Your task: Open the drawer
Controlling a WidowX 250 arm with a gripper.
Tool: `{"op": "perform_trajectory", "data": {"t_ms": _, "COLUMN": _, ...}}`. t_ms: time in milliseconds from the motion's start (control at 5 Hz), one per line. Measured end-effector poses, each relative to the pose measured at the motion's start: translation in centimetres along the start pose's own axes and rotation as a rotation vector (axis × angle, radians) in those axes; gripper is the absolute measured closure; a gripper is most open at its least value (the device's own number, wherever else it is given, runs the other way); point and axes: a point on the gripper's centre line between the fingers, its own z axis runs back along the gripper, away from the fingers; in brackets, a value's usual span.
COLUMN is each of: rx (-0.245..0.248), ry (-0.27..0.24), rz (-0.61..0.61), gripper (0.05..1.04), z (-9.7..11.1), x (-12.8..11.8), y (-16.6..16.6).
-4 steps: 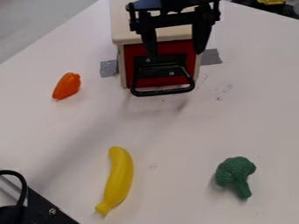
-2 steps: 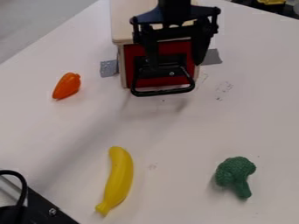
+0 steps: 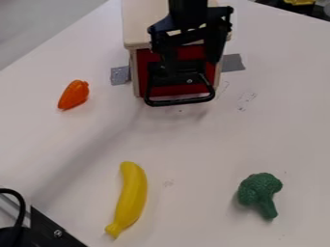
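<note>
"Two fingers on the black claw (image 3: 191,66): together or apart?"

"Apart, pointing down in front of the red drawer (image 3: 177,90) with its black looped metal handle (image 3: 181,102). Whether they touch anything, I can't tell."

"And where's the drawer itself?"

"Closed, in the front of the pale wooden box (image 3: 140,21) at the top of the view. Its handle sticks out over the white tabletop (image 3: 193,144), and shiny grey tape (image 3: 120,75) lies beside the box, with more on the other side."

"Anything else around?"

"A plump orange toy vegetable, tapered at one end (image 3: 73,95) (a pepper or a stubby carrot, I couldn't swear to either), lies to the left of the box. Nearer the camera, there's a curved yellow toy banana (image 3: 130,198), with a dark green toy broccoli (image 3: 260,189) well apart to its right."

"What's in the bottom left corner?"

"Some flat black hardware with a visible screw (image 3: 57,233), plus a curved black cable (image 3: 25,207)."
</note>
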Motion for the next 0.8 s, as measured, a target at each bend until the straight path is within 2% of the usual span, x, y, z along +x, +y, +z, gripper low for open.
{"op": "perform_trajectory", "data": {"t_ms": 200, "rx": -0.031, "ry": -0.067, "rz": 0.246, "gripper": 0.085, "z": -0.2, "x": 1.7, "y": 0.6}}
{"op": "perform_trajectory", "data": {"t_ms": 400, "rx": -0.052, "ry": -0.124, "rz": 0.481, "gripper": 0.085, "z": 0.3, "x": 2.0, "y": 1.7}}
{"op": "perform_trajectory", "data": {"t_ms": 600, "rx": -0.038, "ry": -0.118, "rz": 0.571, "gripper": 0.085, "z": 0.0, "x": 1.6, "y": 2.4}}
{"op": "perform_trajectory", "data": {"t_ms": 800, "rx": -0.014, "ry": -0.100, "rz": 0.595, "gripper": 0.085, "z": -0.5, "x": 1.1, "y": 2.9}}
